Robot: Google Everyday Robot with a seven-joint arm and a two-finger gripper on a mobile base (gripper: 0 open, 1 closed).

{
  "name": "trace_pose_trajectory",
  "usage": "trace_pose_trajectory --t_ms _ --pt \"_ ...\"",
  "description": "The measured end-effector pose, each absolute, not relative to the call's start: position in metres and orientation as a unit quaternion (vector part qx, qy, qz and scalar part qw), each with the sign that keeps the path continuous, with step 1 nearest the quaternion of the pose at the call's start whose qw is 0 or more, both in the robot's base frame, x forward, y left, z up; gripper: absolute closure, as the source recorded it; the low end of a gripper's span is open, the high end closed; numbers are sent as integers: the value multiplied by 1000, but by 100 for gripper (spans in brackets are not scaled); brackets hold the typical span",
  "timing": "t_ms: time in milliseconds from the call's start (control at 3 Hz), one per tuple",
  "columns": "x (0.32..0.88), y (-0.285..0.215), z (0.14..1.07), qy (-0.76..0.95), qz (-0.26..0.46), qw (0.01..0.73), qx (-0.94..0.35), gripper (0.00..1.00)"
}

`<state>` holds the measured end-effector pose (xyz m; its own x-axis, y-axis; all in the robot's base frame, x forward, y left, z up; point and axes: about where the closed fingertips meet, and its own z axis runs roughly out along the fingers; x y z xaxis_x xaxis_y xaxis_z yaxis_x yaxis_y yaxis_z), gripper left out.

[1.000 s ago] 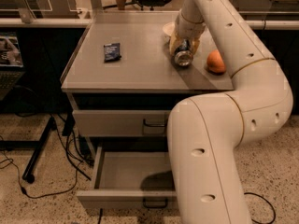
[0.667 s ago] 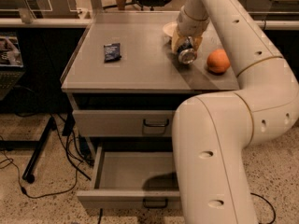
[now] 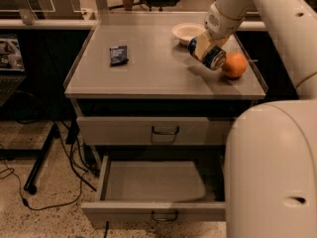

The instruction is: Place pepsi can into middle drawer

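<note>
The pepsi can [image 3: 212, 56] is blue with a silver end. It is tilted and held a little above the cabinet top, just left of the orange [image 3: 234, 65]. My gripper [image 3: 204, 46] reaches down from the upper right and is shut on the can. The middle drawer [image 3: 154, 183] is pulled open below; its grey inside is bare and its front with the loop handle [image 3: 163, 215] is near the bottom edge. My big white arm covers the drawer's right end.
A white bowl [image 3: 187, 32] stands at the back of the cabinet top [image 3: 148, 78]. A small dark blue snack packet [image 3: 118, 54] lies at its left. The upper drawer front [image 3: 148, 130] is closed. Cables and a stand leg [image 3: 42, 157] lie on the floor at left.
My gripper has lifted the can off the cabinet top and moved it slightly toward the front, next to the orange. My arm's elbow has swung right.
</note>
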<state>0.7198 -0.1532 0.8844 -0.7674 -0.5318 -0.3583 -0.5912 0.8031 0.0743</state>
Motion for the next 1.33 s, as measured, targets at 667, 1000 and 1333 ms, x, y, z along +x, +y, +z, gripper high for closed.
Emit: trace_pose_trajectory --t_ms 667,1000,1333 --pt "624 -192 873 869 194 195 -412 100" --pt "597 -204 873 855 234 217 -409 100" --pt "594 -210 873 855 237 220 -405 100"
